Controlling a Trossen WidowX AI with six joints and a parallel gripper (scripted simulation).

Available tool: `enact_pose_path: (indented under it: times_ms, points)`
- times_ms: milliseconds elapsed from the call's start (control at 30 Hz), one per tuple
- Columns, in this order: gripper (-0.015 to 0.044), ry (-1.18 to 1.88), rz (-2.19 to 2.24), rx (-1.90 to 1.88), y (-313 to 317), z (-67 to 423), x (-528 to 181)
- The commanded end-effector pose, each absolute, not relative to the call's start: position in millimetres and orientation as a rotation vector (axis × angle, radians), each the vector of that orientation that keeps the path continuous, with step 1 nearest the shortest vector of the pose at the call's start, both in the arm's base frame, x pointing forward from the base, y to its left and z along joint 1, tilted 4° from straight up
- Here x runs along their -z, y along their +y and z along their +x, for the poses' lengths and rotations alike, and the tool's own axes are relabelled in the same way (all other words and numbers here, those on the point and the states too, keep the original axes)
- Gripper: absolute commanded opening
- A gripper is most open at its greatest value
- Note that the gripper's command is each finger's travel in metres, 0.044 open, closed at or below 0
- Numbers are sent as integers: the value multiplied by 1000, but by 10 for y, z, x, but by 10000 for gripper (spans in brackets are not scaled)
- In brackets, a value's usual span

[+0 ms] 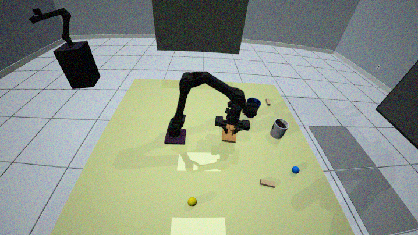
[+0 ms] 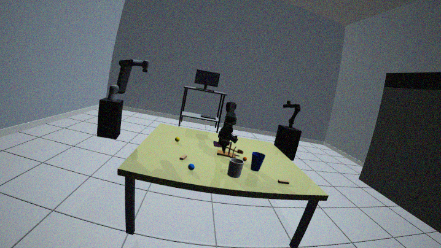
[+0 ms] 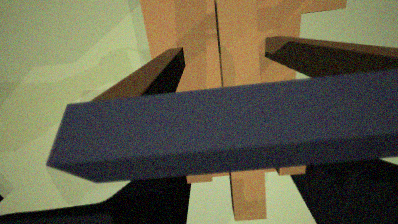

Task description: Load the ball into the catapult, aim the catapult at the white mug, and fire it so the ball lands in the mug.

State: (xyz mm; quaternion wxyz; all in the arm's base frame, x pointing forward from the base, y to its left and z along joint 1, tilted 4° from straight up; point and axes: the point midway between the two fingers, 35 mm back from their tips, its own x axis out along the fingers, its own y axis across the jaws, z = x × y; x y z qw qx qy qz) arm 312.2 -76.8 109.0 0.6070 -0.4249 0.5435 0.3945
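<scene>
My gripper (image 1: 232, 126) (image 2: 225, 147) (image 3: 245, 196) is shut on the wooden catapult (image 1: 229, 135) (image 2: 226, 153) (image 3: 200, 35), which stands on the yellow-green table (image 1: 116, 181) (image 2: 154, 163) right of the arm's base. In the wrist view a dark blue bar (image 3: 225, 130) crosses in front of the catapult's tan base and two brown struts. The white mug (image 1: 279, 128) (image 2: 235, 167) stands upright to the catapult's right. A small orange ball (image 2: 244, 158) lies on the table between the catapult and the blue cup; the top view does not show it.
A blue cup (image 1: 253, 102) (image 2: 257, 161) stands just behind the gripper. A blue ball (image 1: 295, 169) (image 2: 191, 166) and a yellow ball (image 1: 191, 201) (image 2: 177, 139) lie nearer the front. Two wooden blocks (image 1: 268, 182) (image 1: 268, 101) lie on the table. Other arms on pedestals stand off the table.
</scene>
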Motion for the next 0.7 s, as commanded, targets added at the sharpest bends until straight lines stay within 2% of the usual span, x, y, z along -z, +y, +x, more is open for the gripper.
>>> enact_pose_path:
  times_ms: [0, 533, 667]
  points:
    - [0, 1251, -991, -908, -771, 3140, -1050]
    - [0, 1257, -982, -915, -766, 3140, -903]
    - [105, 1257, -982, -915, -766, 3140, -903]
